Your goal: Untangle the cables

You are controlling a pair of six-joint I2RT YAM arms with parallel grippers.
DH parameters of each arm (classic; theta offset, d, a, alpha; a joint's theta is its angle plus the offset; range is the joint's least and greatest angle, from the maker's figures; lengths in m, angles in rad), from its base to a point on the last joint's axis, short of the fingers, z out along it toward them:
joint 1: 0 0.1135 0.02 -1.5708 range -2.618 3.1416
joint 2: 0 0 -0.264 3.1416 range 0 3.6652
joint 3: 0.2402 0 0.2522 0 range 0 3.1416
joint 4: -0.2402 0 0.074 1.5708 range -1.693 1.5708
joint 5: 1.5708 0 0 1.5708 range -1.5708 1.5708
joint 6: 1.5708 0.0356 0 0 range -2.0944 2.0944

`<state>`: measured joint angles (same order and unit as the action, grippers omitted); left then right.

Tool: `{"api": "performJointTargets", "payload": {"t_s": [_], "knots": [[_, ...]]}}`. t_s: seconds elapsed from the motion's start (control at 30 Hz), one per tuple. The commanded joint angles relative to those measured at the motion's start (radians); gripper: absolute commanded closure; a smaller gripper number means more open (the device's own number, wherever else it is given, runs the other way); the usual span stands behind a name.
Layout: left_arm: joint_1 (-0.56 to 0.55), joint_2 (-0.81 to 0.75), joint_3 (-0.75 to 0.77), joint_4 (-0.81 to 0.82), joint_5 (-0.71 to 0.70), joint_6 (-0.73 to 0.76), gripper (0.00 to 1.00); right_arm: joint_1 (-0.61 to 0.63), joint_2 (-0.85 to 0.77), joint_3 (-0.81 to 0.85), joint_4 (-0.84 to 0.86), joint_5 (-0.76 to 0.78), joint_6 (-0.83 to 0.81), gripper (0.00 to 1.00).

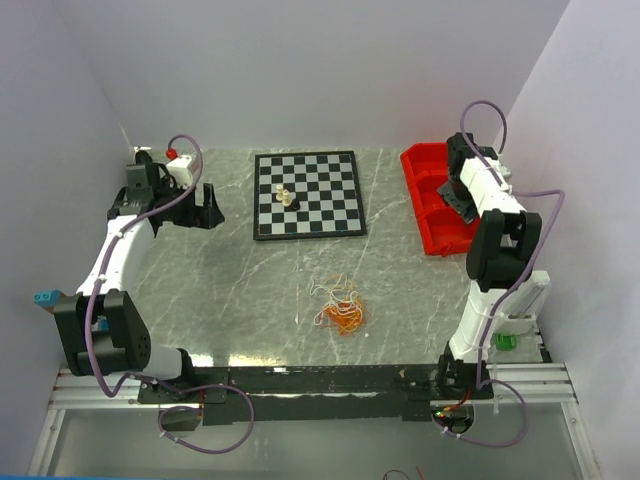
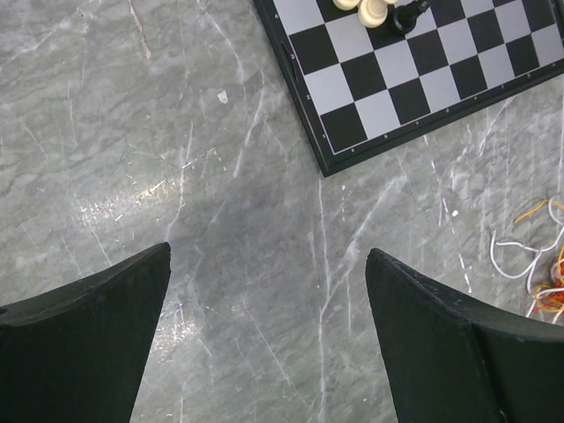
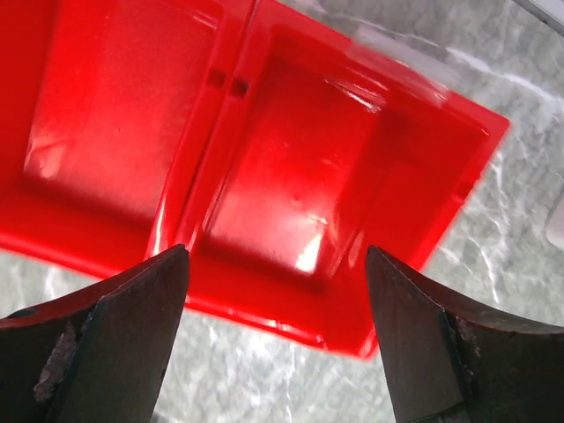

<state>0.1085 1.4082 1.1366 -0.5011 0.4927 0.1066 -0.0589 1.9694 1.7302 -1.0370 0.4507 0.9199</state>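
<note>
The cables (image 1: 340, 309) lie in one small tangled heap of white, yellow-orange and red-orange cords on the marble table, in front of the chessboard. Part of the heap shows at the right edge of the left wrist view (image 2: 539, 261). My left gripper (image 1: 203, 208) is open and empty at the far left, well away from the cables; in its wrist view (image 2: 268, 256) only bare marble lies between the fingers. My right gripper (image 1: 458, 203) is open and empty over the red tray at the far right, seen in its wrist view (image 3: 276, 254).
A chessboard (image 1: 307, 193) with a few pieces (image 1: 285, 196) stands at the back centre; its corner shows in the left wrist view (image 2: 352, 132). A red three-compartment tray (image 1: 428, 190) stands at the back right, empty in the right wrist view (image 3: 291, 176). White walls enclose the table.
</note>
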Motion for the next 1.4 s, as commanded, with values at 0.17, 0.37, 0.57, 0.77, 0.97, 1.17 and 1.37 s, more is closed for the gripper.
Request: {"api": "performJointTargets", "payload": {"t_s": [0.17,0.37,0.57,0.77,0.97,1.17,1.37], "knots": [[0.000,-0.025,-0.018,0.035,0.044,0.051,0.03,-0.007,0.132,0.143,-0.006,-0.072,0.040,0.15],[0.000,-0.029,-0.037,0.042,0.047,0.064,0.03,-0.005,0.146,0.143,0.046,-0.093,0.033,0.17],[0.000,-0.009,-0.044,0.050,0.047,0.062,0.03,-0.007,0.220,0.203,0.023,-0.112,0.020,0.44],[0.000,-0.003,-0.043,0.052,0.056,0.061,0.03,-0.002,0.191,0.117,0.089,-0.124,0.016,0.80],[0.000,-0.006,-0.037,0.045,0.073,0.051,0.03,0.005,0.142,0.081,0.075,-0.119,0.007,1.00],[0.000,-0.029,-0.043,0.035,0.075,0.045,0.04,0.010,-0.024,-0.014,0.140,-0.127,0.008,1.00],[0.000,-0.069,-0.046,0.016,0.061,0.054,0.03,0.018,-0.248,-0.127,0.215,-0.153,0.010,1.00]]}}
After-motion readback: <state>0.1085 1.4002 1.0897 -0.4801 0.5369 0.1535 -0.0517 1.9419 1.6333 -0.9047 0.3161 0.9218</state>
